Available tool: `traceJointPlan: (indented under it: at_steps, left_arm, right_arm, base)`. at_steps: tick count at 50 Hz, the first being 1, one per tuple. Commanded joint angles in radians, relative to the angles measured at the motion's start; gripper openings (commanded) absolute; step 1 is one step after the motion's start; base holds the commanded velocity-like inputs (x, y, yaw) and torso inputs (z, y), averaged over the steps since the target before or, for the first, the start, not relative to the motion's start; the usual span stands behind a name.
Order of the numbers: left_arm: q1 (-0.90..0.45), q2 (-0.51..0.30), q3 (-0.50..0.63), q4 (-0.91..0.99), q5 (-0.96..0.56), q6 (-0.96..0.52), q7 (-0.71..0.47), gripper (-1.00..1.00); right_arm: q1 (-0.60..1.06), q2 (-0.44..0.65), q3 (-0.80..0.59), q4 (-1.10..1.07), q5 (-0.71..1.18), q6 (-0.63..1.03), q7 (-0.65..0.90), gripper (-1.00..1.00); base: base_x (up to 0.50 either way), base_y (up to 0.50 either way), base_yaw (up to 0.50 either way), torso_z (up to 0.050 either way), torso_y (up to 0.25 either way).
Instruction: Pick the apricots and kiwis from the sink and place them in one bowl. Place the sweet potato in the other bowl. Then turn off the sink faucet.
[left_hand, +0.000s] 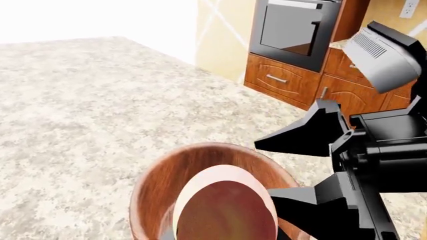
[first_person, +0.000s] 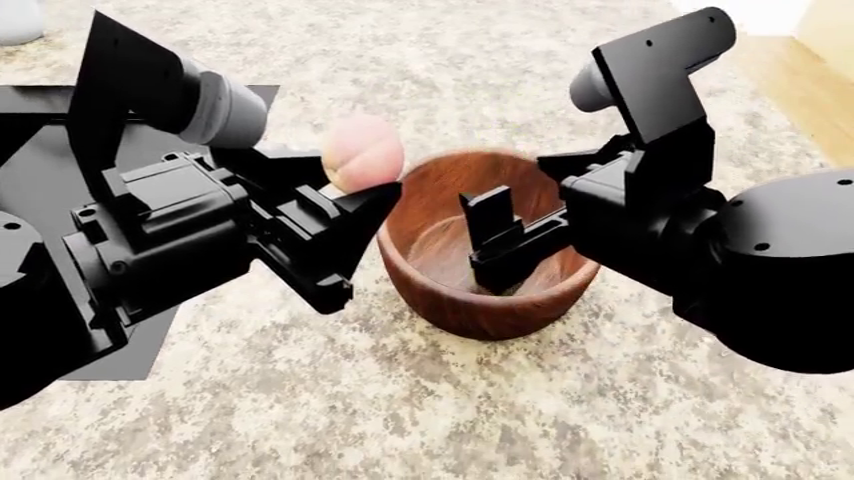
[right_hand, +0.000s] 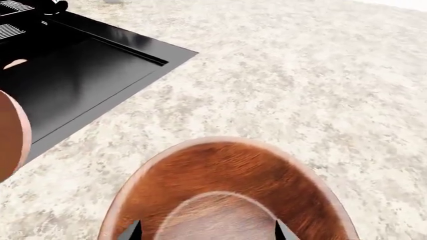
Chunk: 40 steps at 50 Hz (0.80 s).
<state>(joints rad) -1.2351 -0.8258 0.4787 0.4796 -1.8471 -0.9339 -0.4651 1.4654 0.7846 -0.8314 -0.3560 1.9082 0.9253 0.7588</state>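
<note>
My left gripper (first_person: 350, 172) is shut on a round pinkish apricot (first_person: 363, 148) and holds it just over the left rim of the reddish-brown wooden bowl (first_person: 534, 305). The left wrist view has the apricot (left_hand: 227, 210) filling the jaws, with the bowl (left_hand: 157, 185) right behind it. My right gripper (first_person: 497, 238) hangs open inside the bowl with nothing between its fingers. Seen from the right wrist, the bowl (right_hand: 227, 165) holds nothing, and the black sink (right_hand: 80, 75) lies beyond it. Kiwis, sweet potato and faucet are out of view.
The bowl stands on a speckled granite counter (first_person: 441, 420). A small pinkish patch (right_hand: 15, 64) shows in the sink area; I cannot tell what it is. An oven (left_hand: 293, 27) and wooden cabinets (left_hand: 280, 77) stand past the counter.
</note>
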Motion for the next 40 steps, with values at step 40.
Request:
traceJointPlan:
  at_steps: [40]
  left_arm:
    - [-0.201, 0.205, 0.073, -0.125, -0.063, 0.039, -0.066, -1.0]
  right_arm:
    - [-0.187, 0.259, 0.475, -0.691, 0.121, -0.137, 0.396, 1.0]
  base:
    - [0.0, 0.0, 0.0, 0.0, 0.0]
